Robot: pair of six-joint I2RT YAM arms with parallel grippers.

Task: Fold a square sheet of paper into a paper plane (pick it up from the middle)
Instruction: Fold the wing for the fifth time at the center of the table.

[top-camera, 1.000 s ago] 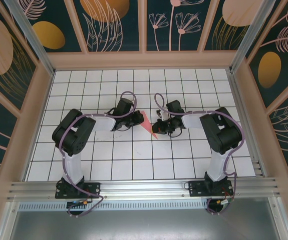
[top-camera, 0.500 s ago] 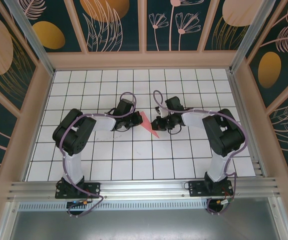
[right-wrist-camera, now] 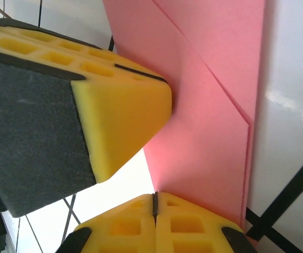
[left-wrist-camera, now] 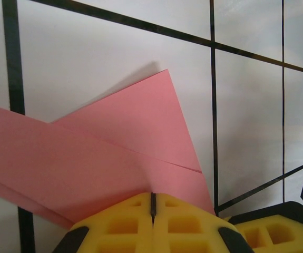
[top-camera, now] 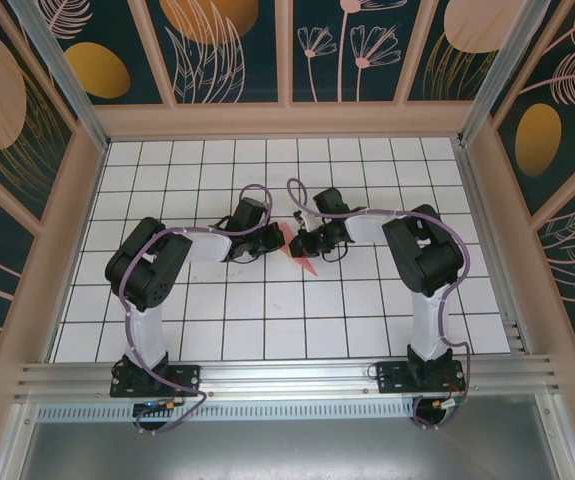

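Top external view: a pink-red sheet of thin paper [top-camera: 304, 263], folded into overlapping layers, is seen lying near the middle of the white tiled table [top-camera: 267, 320], its narrow end pointed toward the arms' bases. It is flanked by the left gripper [top-camera: 278, 240] and the right gripper [top-camera: 303, 244], which are set nose to nose over it, so that much of the sheet is covered from above.

In the left wrist view two layers are shown, a flap fanned out from under a longer strip, with a shadow cast on the table behind the flap. The near edge is hidden under the yellow foam fingers [left-wrist-camera: 125, 229], which are pressed together with only a thin seam between them.

In the right wrist view the right pincer's yellow fingers [right-wrist-camera: 188, 224] are likewise clenched, their tips set against the sheet, and the left pincer's tip is seen touching the paper's face close by. Whether a layer is nipped in either pincer cannot be told.

Purple cables [top-camera: 256, 186] are looped along both black arms. The table is enclosed by wooden-framed panels [top-camera: 227, 50] painted dark teal with plant shapes.
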